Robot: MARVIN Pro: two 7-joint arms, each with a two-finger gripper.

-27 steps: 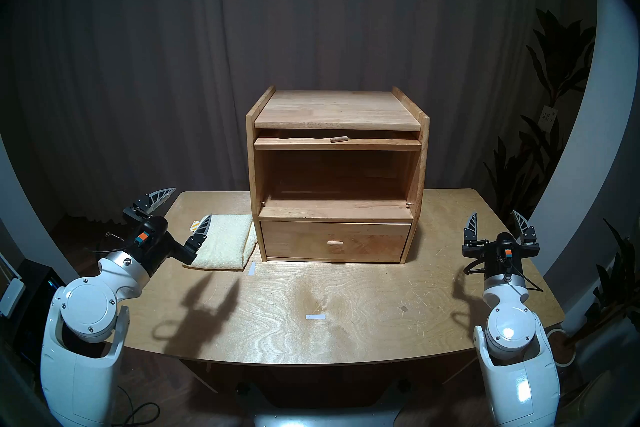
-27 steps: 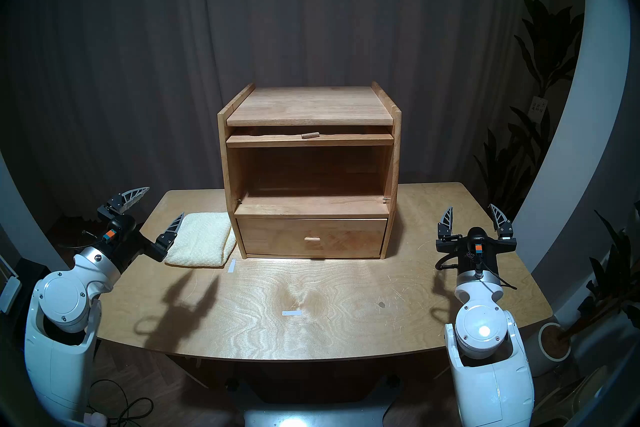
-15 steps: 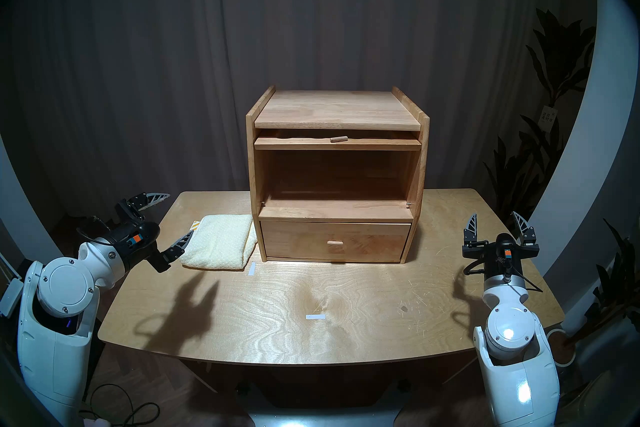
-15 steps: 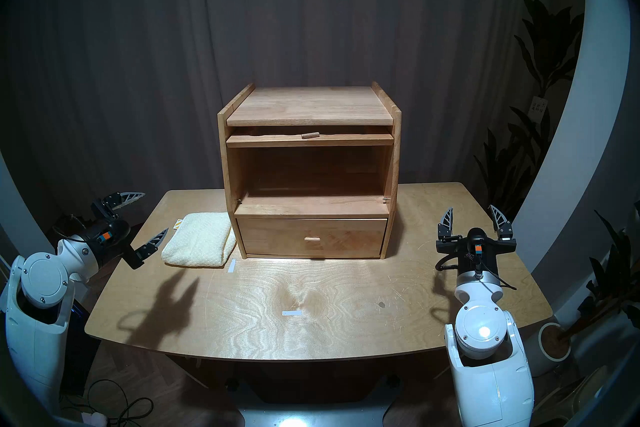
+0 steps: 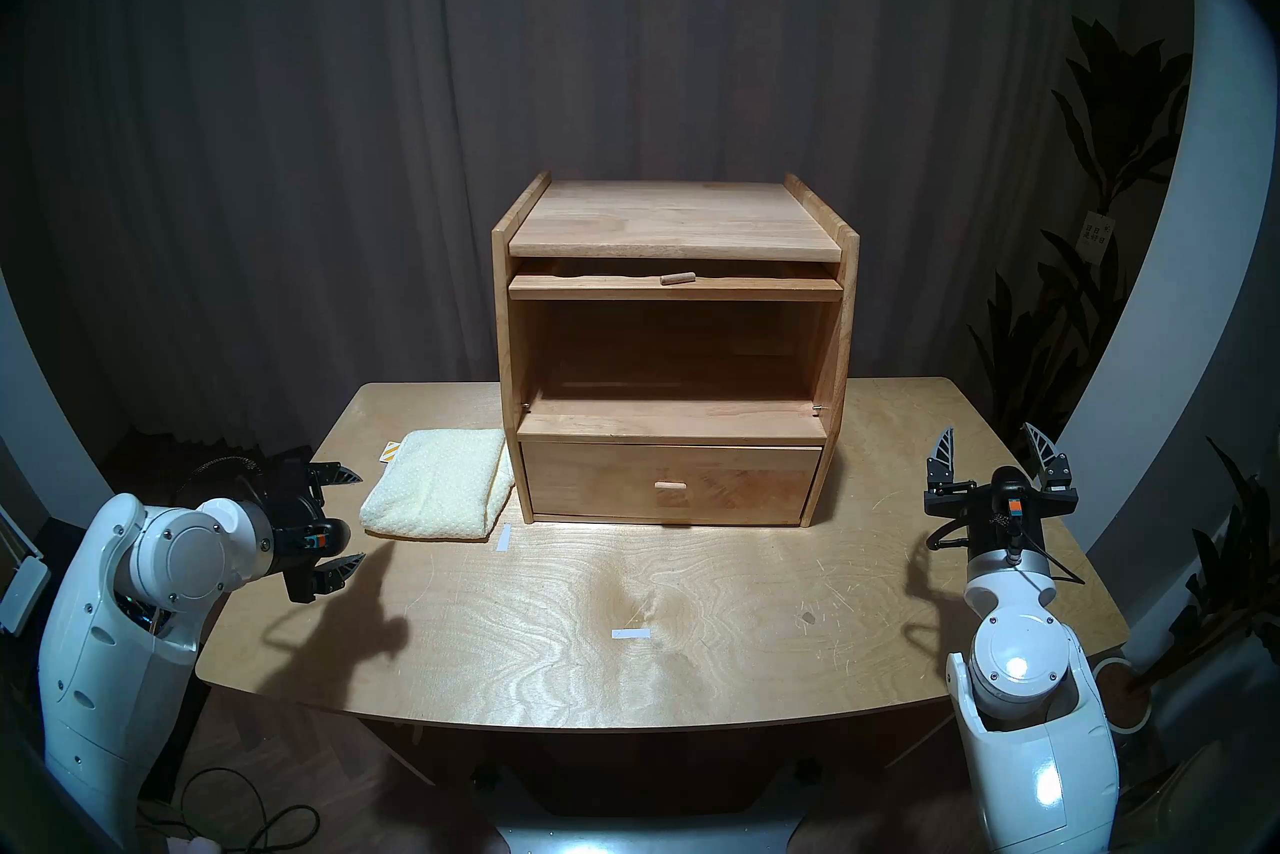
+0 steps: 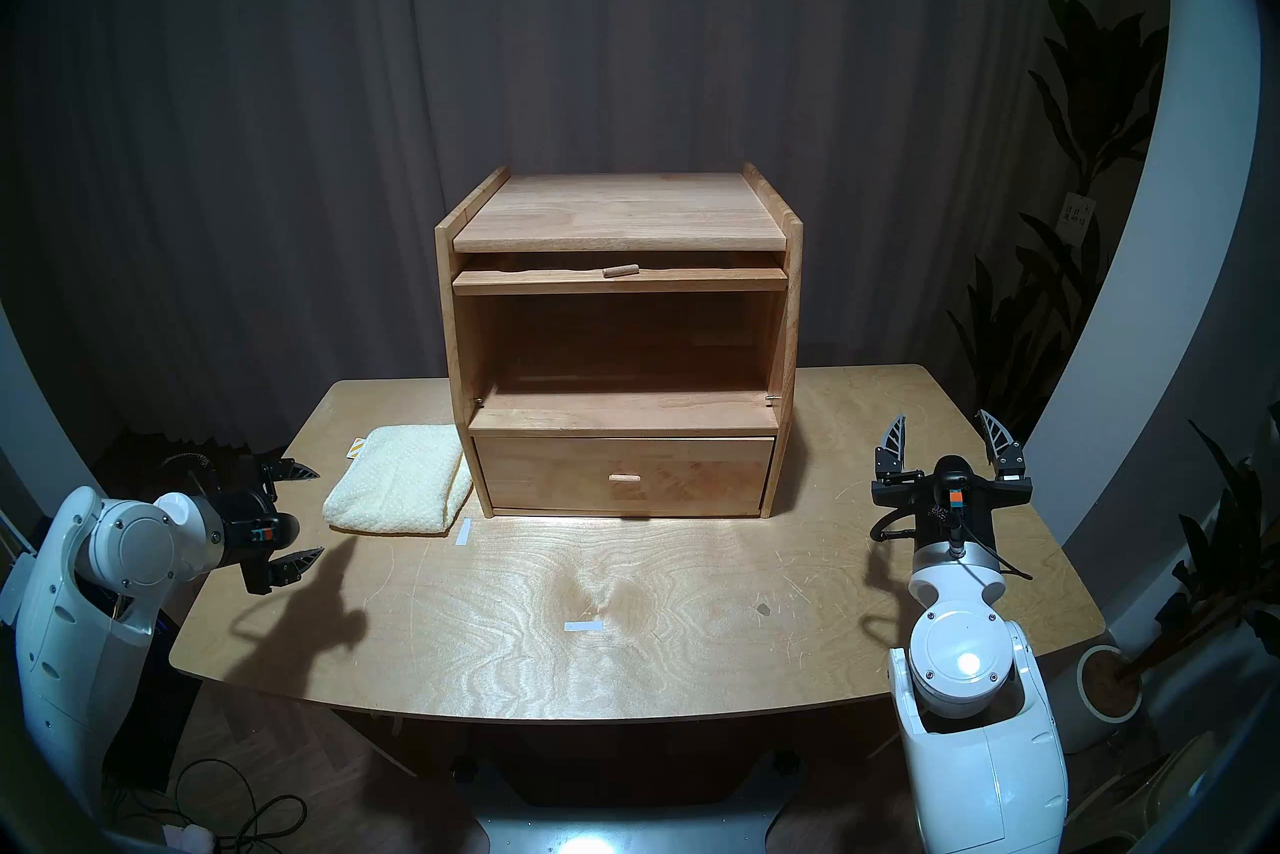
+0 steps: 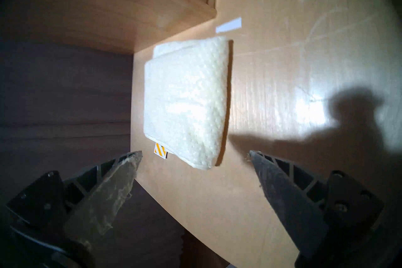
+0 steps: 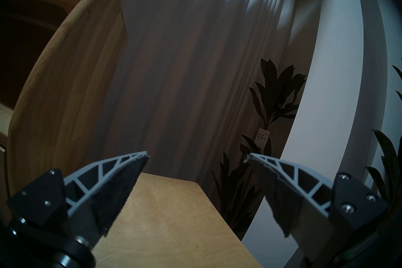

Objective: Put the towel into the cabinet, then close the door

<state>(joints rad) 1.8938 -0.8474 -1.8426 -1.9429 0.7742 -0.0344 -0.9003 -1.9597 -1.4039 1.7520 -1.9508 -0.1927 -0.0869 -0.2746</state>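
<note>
Towel (image 5: 438, 484), cream with a bumpy waffle weave, lies folded on the pale plywood table (image 5: 692, 658), its right edge seemingly touching the boxy wooden cabinet (image 5: 672, 346). Up under the cabinet's top, the door (image 5: 675, 288) lies flat, peg knob forward; the compartment stands empty. Left gripper (image 5: 350, 516) hovers just beside the cloth, ribbed fingers spread wide. Right gripper (image 5: 992, 450) gapes too, holding nothing.

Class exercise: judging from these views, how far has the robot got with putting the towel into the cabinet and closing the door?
Nothing is done yet. The towel lies folded on the table beside the cabinet, whose main compartment is open and empty. The left hand is open, short of the towel; the right hand is open and holds nothing. Grasping, placing and closing the door remain.
</note>
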